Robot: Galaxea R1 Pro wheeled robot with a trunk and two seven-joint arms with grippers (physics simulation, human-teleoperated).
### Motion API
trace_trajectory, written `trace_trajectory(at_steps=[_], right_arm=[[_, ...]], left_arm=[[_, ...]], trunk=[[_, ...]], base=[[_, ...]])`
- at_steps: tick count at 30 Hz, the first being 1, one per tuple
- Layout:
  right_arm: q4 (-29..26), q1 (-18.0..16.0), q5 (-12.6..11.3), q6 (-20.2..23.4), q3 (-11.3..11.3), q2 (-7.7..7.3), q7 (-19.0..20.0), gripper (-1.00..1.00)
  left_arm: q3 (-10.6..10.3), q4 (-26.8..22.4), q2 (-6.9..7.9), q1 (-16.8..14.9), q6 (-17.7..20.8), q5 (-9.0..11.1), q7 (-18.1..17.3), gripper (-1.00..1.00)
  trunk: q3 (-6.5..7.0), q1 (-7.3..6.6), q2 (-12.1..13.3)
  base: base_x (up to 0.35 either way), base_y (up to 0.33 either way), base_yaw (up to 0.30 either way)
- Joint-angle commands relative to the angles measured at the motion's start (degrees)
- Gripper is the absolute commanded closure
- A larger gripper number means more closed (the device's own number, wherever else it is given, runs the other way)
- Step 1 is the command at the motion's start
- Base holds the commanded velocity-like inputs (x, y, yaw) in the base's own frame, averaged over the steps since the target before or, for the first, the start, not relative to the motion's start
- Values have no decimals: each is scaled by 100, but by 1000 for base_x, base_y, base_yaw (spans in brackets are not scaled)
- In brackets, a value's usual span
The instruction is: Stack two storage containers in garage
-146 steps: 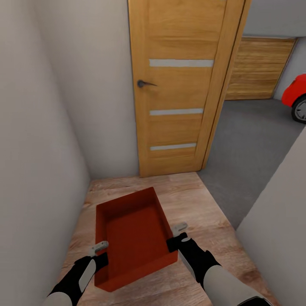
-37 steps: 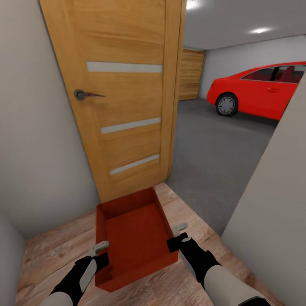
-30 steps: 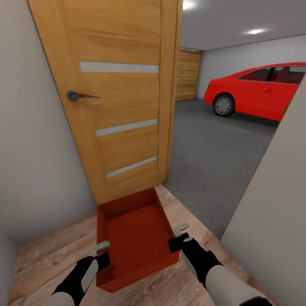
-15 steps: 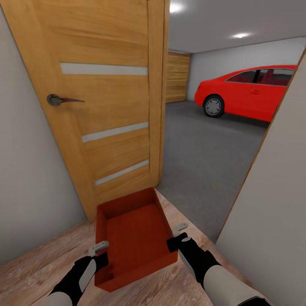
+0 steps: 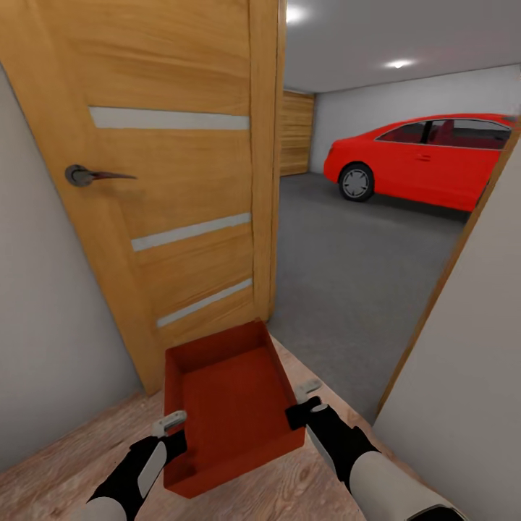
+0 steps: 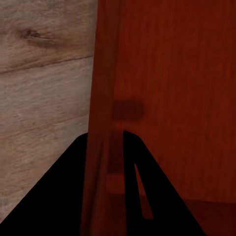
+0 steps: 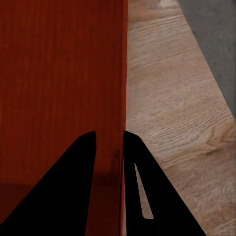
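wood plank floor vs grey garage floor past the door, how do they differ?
The light wood-plank floor is brown, grained and seamed; the grey concrete garage floor is plain and mottled. The planks lie under the orange-red open-top bin held by the left pincer and right pincer; the concrete carries the red car. Both look flat.

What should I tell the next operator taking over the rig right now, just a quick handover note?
Left end effector: shut on the left wall of the storage container.
Right end effector: shut on its right wall.
The container is carried between both arms, over the wood-plank floor, at the open wooden door.
Ahead: the garage, with its grey concrete floor and red car.
Done: one container brought to the doorway.
Left: drive in, set it on the concrete, then bring the second container and stack it.
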Motion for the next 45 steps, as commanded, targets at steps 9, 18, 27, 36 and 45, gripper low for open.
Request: trace_trajectory(at_steps=[9,18,27,36,45], right_arm=[[-21,-1,-49,38,518,153,101,100],[-21,-1,-50,38,516,153,101,100],[-21,-1,-48,38,522,153,101,100],[-21,34,-47,38,525,153,101,100],[-23,34,-47,38,524,153,102,100]], left_arm=[[-356,2,-52,-2,123,234,-55,100],[-354,0,-58,-2,123,233,-55,100],[-354,2,-62,-2,123,235,-55,100],[-356,2,-69,-2,123,235,-55,100],[-356,2,-78,-2,126,233,-38,100]], trunk=[[37,2,-2],[95,2,-2],[104,2,-2],[104,2,-2],[104,2,-2]], base=[[76,51,-138],[1,1,-195],[49,142,-30],[10,40,0],[-149,0,0]])
